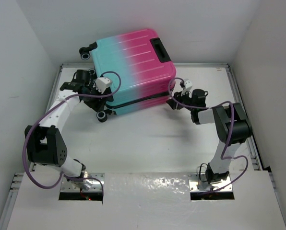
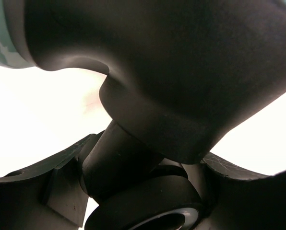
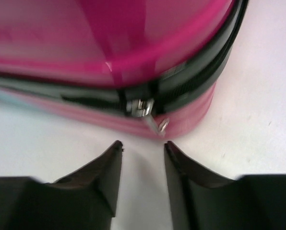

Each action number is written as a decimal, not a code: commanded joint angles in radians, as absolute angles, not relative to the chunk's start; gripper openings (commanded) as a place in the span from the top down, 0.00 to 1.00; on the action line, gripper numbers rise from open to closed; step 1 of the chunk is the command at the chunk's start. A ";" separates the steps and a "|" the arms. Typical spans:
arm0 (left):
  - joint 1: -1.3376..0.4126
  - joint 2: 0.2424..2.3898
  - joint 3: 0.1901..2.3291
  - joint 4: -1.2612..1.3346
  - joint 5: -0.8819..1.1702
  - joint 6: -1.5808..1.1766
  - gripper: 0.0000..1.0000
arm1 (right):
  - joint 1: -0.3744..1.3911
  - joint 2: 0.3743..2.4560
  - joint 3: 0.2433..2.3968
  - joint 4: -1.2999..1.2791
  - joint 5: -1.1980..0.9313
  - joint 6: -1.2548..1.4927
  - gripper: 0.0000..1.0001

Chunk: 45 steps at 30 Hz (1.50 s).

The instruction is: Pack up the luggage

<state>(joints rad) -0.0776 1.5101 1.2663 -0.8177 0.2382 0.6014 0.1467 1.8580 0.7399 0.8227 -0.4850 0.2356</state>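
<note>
A: Logging luggage (image 1: pixel 133 72) first. Where?
B: Lies flat on the table (image 1: pixel 148 153), far side. Shows turquoise toward the left arm, pink toward the right. Looks shut, with a dark zip line along the near edge.
A: Why flat and shut?
B: Probably needs unzipping before taking anything in. Judging packing as barely begun.
A: Checking right gripper (image 3: pixel 143 146)?
B: Hovers low at the pink corner, holding fingers apart with nothing between. Points straight at the zipper pull (image 3: pixel 145 109), just short of it, not touching. Seems lined up to pinch the tab and drag it round the seam.
A: And left gripper (image 2: pixel 148 153)?
B: Sits at the turquoise end, straddling a wheel (image 2: pixel 152 211) and its stem. Can't tell whether clamped on it or merely bracketing it; too dark and close in the wrist view.
A: Reason for being there?
B: Likely bracing the case against sliding during the zip pull. Guessing only.
A: Risk?
B: Could miss the small tab. Could also swivel the case if left loose.
</note>
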 commanded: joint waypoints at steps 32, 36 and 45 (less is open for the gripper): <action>-0.066 1.517 1.351 -0.707 0.190 0.634 1.00 | 0.149 1.864 0.833 0.942 -0.477 0.207 1.00; -0.063 1.516 1.351 -0.703 0.189 0.634 1.00 | 0.149 1.830 0.819 0.927 -0.465 0.172 1.00; -0.060 1.508 1.347 -0.707 0.186 0.647 1.00 | 0.095 1.878 0.885 0.862 -0.566 0.183 0.43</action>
<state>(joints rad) -0.0776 1.5394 1.3037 -0.8543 0.2199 0.6201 0.1196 1.8793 0.8120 0.8009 -0.5072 0.1799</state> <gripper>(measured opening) 0.610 0.596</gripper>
